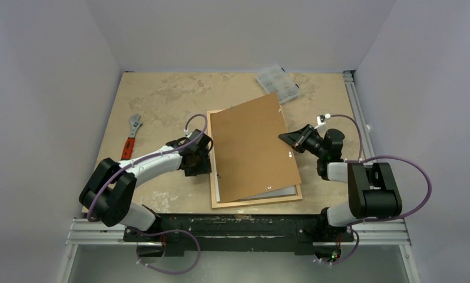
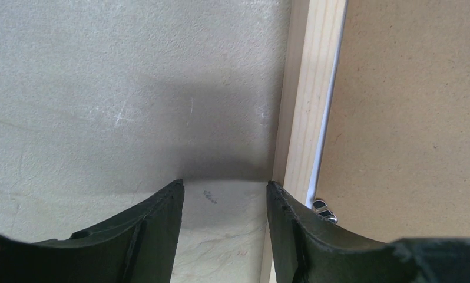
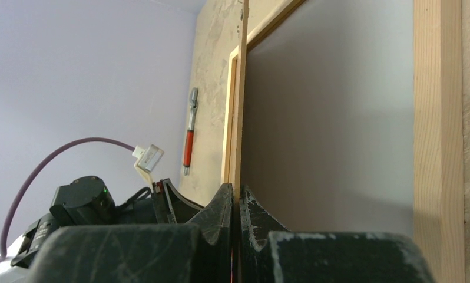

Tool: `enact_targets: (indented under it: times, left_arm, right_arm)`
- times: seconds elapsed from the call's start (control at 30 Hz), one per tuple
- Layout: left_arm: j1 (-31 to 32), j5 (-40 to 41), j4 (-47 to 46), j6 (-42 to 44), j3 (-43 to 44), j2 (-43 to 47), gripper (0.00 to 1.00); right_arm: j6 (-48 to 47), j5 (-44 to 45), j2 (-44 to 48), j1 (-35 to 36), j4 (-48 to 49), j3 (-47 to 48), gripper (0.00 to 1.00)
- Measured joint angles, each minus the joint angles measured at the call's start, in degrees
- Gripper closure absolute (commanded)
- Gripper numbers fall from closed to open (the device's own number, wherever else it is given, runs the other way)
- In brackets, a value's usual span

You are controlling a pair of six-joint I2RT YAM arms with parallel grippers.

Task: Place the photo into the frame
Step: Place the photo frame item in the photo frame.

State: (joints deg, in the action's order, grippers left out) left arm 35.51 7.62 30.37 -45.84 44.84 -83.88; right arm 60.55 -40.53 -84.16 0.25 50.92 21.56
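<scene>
Nearest the arm bases, the frame (image 1: 256,201) lies flat on the surface (image 1: 162,100), with its near rail of pale wood fully in sight. Inside it lies the photo (image 1: 274,191) with its white back up. Only a pale strip of it shows along the near edge and the near right corner. The rest is covered by a brown backing board (image 1: 253,147), which sits askew over the frame, its far corner reaching past the far rail.

The left pincer (image 2: 224,186) is just outside the frame's left rail. Its fingers are spread apart over bare surface with nothing between them. A small metal clip (image 2: 325,209) shows beside its right finger, at the board's edge.

The right pincer (image 3: 237,188) is clamped on the board's right edge. In the right wrist view that edge appears lifted clear of the photo.

Farther off on the left lies a red-handled wrench (image 1: 132,134). A clear plastic box (image 1: 278,82) sits near the far edge.
</scene>
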Motion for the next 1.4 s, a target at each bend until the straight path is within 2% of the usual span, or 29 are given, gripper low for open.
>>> enact_targets:
  times: [1.37,1.4]
  left_arm:
    - [-1.2,-1.7,-1.0,0.6,0.1,-0.8,0.47]
    - [-1.2,-1.7,-1.0,0.7,0.1,-0.9,0.47]
  right_arm:
    - [-1.0,2.1,-3.5,0.2,0.4,-3.6,1.00]
    - [-1.4,2.2,-3.5,0.2,-0.1,-3.5,0.95]
